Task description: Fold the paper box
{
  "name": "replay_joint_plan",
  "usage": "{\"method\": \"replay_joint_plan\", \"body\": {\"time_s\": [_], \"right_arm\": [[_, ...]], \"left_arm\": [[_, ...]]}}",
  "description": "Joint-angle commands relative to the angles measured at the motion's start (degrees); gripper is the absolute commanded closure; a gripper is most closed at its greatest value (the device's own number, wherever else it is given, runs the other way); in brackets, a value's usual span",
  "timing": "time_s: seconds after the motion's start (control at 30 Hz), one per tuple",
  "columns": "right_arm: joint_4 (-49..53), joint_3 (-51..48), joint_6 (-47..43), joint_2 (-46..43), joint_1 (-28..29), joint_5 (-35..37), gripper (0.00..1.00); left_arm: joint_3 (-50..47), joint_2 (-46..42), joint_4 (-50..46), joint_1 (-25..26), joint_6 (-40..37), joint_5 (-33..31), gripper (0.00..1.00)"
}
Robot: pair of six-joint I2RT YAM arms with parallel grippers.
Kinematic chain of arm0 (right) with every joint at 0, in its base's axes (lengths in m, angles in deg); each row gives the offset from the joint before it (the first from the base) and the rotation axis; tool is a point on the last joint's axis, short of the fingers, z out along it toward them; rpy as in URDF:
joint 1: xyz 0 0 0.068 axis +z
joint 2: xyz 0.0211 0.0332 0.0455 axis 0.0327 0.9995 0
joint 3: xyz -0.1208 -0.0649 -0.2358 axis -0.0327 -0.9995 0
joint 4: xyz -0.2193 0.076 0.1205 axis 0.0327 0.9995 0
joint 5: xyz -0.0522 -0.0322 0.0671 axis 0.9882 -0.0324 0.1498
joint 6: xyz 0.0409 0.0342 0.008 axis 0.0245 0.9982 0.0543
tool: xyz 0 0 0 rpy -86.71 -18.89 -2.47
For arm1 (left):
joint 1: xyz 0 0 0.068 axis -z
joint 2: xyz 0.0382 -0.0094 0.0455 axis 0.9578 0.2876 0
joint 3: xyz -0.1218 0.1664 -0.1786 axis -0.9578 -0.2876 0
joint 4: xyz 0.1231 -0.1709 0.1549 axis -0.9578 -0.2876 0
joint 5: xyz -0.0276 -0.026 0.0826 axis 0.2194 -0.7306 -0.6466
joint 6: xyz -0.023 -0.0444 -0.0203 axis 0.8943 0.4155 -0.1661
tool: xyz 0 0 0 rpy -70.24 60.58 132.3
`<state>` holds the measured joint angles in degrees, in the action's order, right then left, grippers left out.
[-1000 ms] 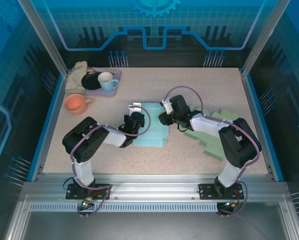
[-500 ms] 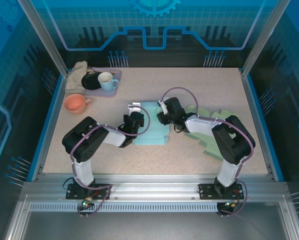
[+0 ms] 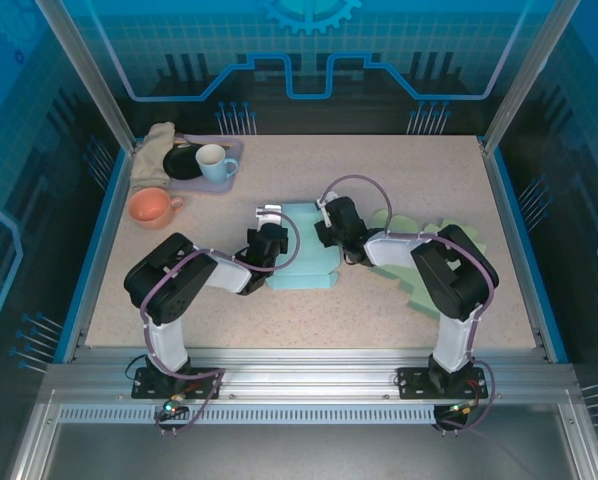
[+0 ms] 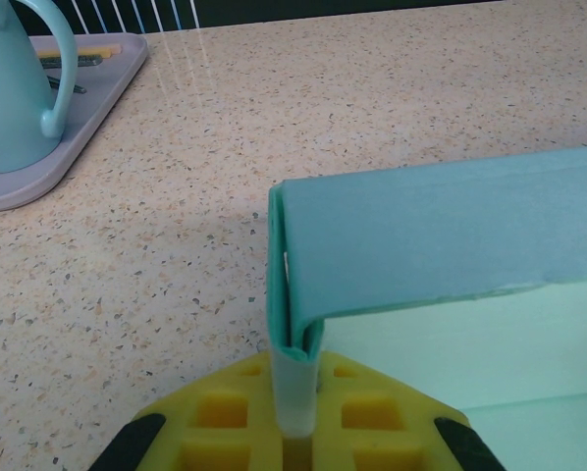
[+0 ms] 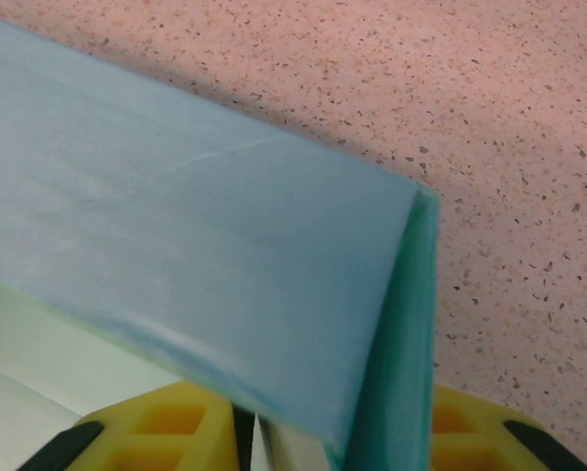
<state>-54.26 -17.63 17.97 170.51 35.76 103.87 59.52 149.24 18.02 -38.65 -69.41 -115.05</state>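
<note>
While the paper box [image 3: 304, 262] sits mid-table [image 3: 429, 180], both arms fold low and reach inward to its opposite walls.
On the folded edge of its left wall the left gripper [image 3: 270, 238] is pressed tight, pinching it; the right gripper [image 3: 326, 232] straddles the right wall's corner, and whether it clamps cannot be told. Both elbows bend outward, forearms lying nearly level.

Blue mug [image 3: 215, 160] and black dish [image 3: 184, 163] on lavender tray [image 4: 87, 118]; beige cloth [image 3: 154, 150] alongside; orange cup [image 3: 151, 207] nearby
</note>
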Motion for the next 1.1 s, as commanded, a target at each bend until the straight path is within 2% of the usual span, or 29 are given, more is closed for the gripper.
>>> {"method": "replay_joint_plan", "body": {"time_s": [0.0,0.13,0.3,0.7,0.8,0.93,1.0,1.07], "right_arm": [[-3.09,0.63,1.02,1.67,0.88,6.52,0.72],[-3.92,-0.85,3.1,1.31,1.88,16.41,0.71],[3.76,0.81,9.46,1.41,2.15,29.42,0.72],[16.87,6.86,17.85,4.24,5.52,45.15,0.71],[19.21,8.51,19.92,5.34,6.4,45.05,0.71],[17.54,7.35,22.33,4.83,6.98,39.31,0.7],[10.86,4.39,20.09,3.69,7.11,33.29,0.68],[4.2,1.52,17.81,2.29,6.56,23.96,0.65]], "left_arm": [[-0.99,-0.49,-3.02,-0.3,0.03,1.42,0.97],[-0.26,-0.28,-4.24,-0.39,0.52,0.72,0.97],[0.09,-0.28,-4.94,-0.46,0.93,0.47,0.97],[0.51,-0.1,-5.51,-0.56,1.09,0.37,0.97],[0.51,-0.08,-5.56,-0.6,1.07,0.36,0.97],[0.46,-0.12,-5.52,-0.55,1.15,0.36,0.97],[0.49,-0.07,-5.41,-0.57,1.17,0.35,0.97],[0.48,-0.15,-5.45,-0.55,1.14,0.35,0.97]]}}
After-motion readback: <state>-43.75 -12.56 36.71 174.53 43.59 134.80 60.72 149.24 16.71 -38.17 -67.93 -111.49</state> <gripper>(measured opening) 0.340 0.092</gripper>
